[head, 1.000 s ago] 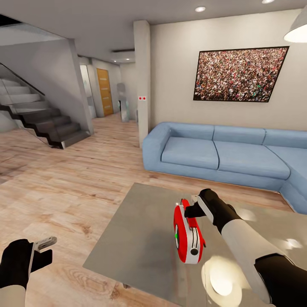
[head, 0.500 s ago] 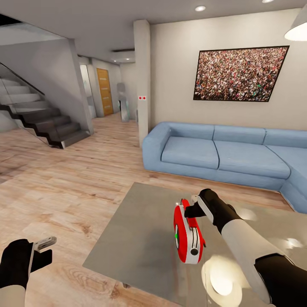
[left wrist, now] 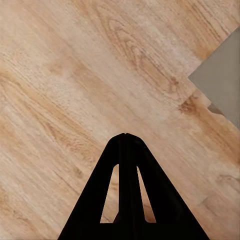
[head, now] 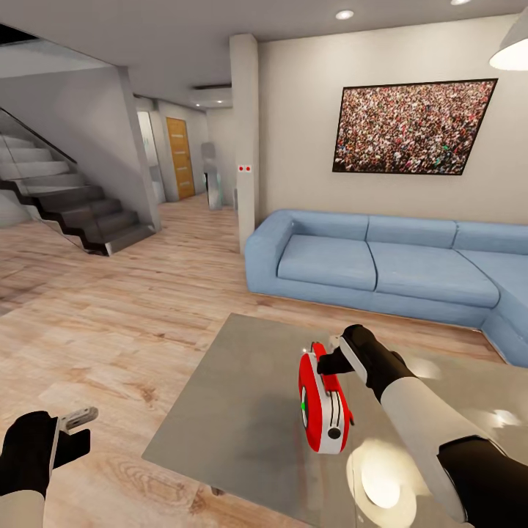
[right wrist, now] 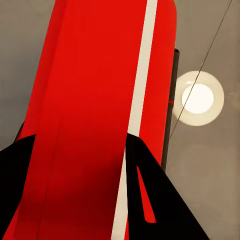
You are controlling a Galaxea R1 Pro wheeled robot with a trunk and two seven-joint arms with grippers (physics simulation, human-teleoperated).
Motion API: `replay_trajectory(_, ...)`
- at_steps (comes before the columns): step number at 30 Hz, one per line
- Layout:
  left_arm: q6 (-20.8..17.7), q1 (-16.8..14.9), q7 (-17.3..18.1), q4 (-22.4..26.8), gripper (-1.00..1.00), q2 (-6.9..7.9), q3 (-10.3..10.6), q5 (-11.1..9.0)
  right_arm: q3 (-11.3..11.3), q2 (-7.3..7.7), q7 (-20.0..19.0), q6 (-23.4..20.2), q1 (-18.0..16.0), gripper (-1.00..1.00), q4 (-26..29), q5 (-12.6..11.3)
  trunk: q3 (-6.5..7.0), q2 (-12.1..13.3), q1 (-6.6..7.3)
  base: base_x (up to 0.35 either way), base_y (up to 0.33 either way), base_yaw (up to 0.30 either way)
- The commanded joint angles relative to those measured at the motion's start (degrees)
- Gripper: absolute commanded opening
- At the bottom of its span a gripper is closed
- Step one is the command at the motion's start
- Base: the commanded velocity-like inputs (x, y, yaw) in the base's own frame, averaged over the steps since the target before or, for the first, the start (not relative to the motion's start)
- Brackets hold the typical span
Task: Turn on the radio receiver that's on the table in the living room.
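1. Radio [head: 323, 407] — red with a pale band — stands on the grey desk [head: 242, 411], in front of the blue sofa [head: 381, 268].
2. Right tool [head: 331, 359] sits at the radio's top edge; its fingers [right wrist: 150, 200] straddle the red body [right wrist: 95, 115], spread either side.
3. Left tool [left wrist: 126, 136] hangs over the wood floor [left wrist: 60, 75] beside the desk corner [left wrist: 222, 75] — tips pressed together.

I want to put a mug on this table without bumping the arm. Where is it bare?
The table is bare from its left edge to the radio receiver, and beyond it toward the sofa. Crowded: the right gripper at the radio's far end, its arm crossing the near right.
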State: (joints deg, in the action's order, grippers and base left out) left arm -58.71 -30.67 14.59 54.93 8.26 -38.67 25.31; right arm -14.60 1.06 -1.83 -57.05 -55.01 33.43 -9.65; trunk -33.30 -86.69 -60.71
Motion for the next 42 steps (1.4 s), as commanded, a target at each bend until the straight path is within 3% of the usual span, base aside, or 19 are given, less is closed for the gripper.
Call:
replay_trajectory(1,0.00,0.00,0.00,0.00,-1.00,0.00,0.00,0.00,0.01,0.00,-0.02,-0.01,0.01,-1.00,0.00,-0.13,0.00,0.00,0.00,0.000,0.000,0.000)
replay_trajectory(13,0.00,0.00,0.00,0.00,-1.00,0.00,0.00,0.00,0.01,0.00,-0.02,0.00,-0.01,-1.00,0.00,-0.19,0.00,0.00,0.00,0.000,0.000,0.000)
replay_trajectory(17,-0.04,0.00,0.00,-0.04,-1.00,-0.05,0.00,-0.07,0.01,0.00,-0.02,0.00,-0.01,-1.00,-0.01,-0.14,-0.71,-1.61,-0.88,0.000,0.000,0.000)
replay_trajectory(42,0.00,0.00,0.00,0.00,-1.00,0.02,0.00,0.00,0.01,0.00,-0.02,-0.02,-0.01,-1.00,-0.01,-0.20,-0.71,-1.61,-0.88,0.000,0.000,0.000)
